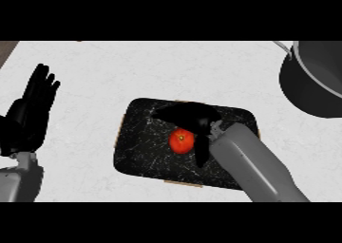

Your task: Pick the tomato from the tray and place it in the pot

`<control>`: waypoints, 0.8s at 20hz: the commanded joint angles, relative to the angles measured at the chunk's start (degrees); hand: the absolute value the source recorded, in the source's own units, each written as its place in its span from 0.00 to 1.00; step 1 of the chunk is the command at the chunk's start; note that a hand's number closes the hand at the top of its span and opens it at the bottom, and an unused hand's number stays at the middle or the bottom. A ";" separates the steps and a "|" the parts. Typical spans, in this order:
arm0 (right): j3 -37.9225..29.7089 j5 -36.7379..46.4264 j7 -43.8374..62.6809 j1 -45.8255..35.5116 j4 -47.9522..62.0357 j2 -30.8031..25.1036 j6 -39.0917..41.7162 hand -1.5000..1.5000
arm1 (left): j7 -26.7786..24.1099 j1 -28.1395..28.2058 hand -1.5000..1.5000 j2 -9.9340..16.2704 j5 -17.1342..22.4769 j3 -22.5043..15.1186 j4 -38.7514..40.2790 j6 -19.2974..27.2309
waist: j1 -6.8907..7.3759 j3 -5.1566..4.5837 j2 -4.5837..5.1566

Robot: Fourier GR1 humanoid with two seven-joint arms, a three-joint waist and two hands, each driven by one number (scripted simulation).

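Kitchen setting | showed pale speckled stone-like counter top (166,66) | carried large dark grey metal cooking pot (321,80) at far right edge | held black marbled rectangular tray (142,142) with round red tomato (181,141) | bordered by brown wood strip (1,54) at upper left

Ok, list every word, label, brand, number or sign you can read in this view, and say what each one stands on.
None: no readable text shows in the head view.
The tray carries only pale marbled veins, no lettering.
The tomato, the pot, the counter and both hands, left hand and right hand, are unmarked.
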 commanded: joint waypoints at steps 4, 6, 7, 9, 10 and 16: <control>-0.17 5.40 -5.21 2.53 2.73 0.77 -1.51 0.00 | -2.76 -2.46 0.50 -3.11 -2.95 -0.58 4.79 1.32 | -0.31 -0.01 0.02; 3.11 6.94 -8.71 -0.74 3.59 0.60 -0.68 1.00 | -0.18 0.63 0.50 -0.39 -0.97 0.59 -0.67 -1.03 | 0.12 -0.01 -0.02; 3.22 8.06 -12.65 0.63 3.01 -1.27 -4.59 1.00 | -1.35 3.04 0.50 -0.71 -0.55 0.80 -2.34 -1.41 | 0.21 0.00 -0.03; 5.19 11.04 -15.06 4.69 6.28 -0.08 -10.65 1.00 | 2.04 -0.25 0.50 -0.25 -0.58 1.53 -1.46 -0.65 | 0.03 0.01 0.04; 1.90 10.71 -16.62 -3.06 13.08 2.12 -8.62 1.00 | 1.82 -1.72 0.50 -0.51 -1.33 0.74 0.74 -1.15 | 0.28 0.01 0.15; 0.47 13.21 -14.92 -0.37 8.86 4.59 -5.29 1.00 | 3.43 -2.55 0.50 -1.44 -2.51 1.29 -1.58 0.09 | -0.04 0.00 -0.01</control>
